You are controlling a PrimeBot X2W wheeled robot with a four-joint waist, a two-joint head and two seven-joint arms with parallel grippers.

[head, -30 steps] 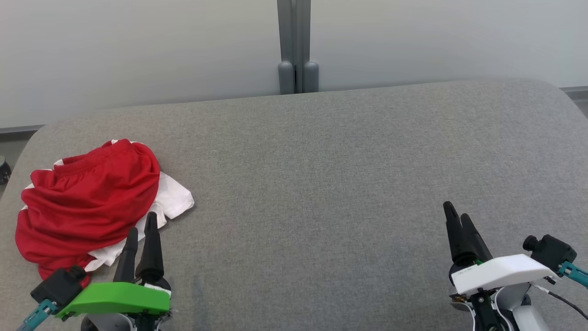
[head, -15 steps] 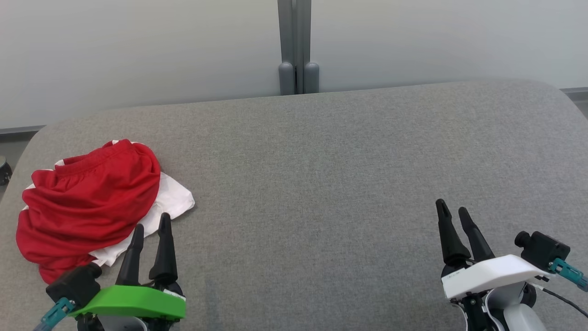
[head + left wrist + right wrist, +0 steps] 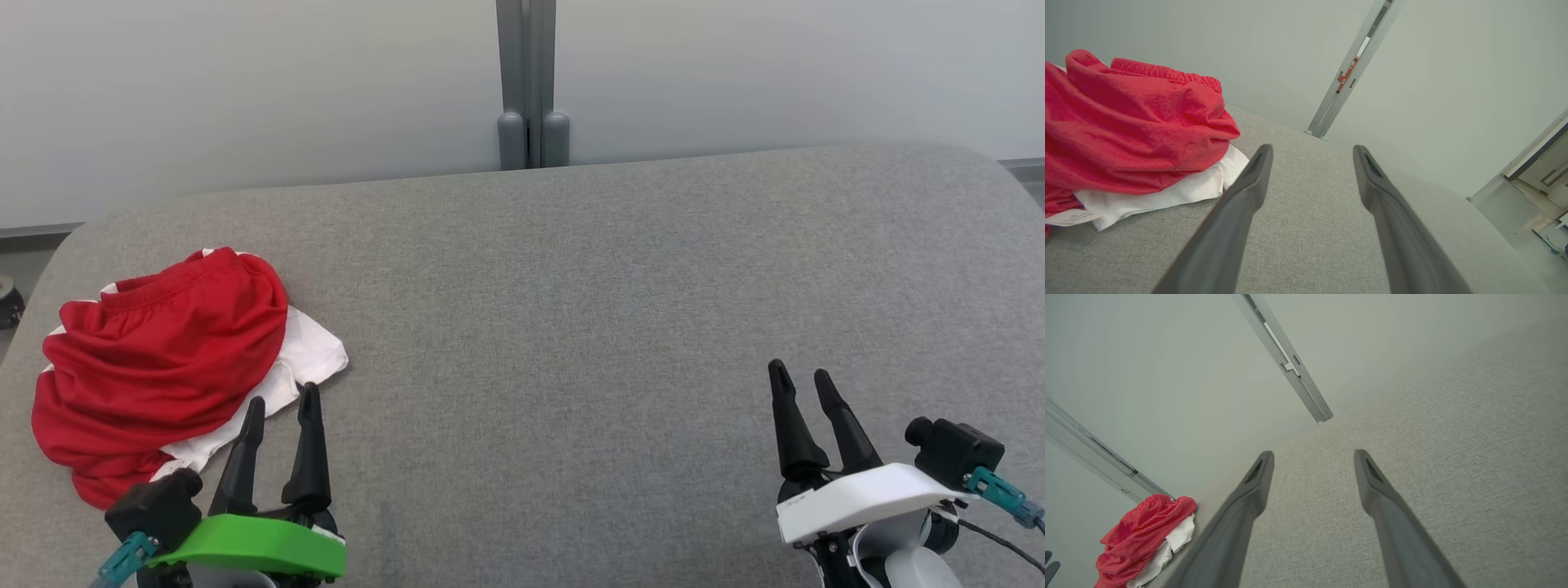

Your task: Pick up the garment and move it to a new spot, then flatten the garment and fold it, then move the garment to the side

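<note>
Grey fabric tabletop (image 3: 571, 286) before pale wall (image 3: 245, 82). Left hand (image 3: 283, 395) spread open, empty, just beside crumpled red-and-white cloth garment (image 3: 155, 367) on left side; right hand (image 3: 798, 370) open too, well apart. Heaped along near-left to far-right, waistband farthest, white layer underneath.

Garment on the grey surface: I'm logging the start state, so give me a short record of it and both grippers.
garment: red and white, crumpled heap, left side of surface
surface: grey fabric, rounded far corners
left gripper: jaws open, empty, beside garment's white edge
right gripper: jaws open, empty, far from garment
</note>
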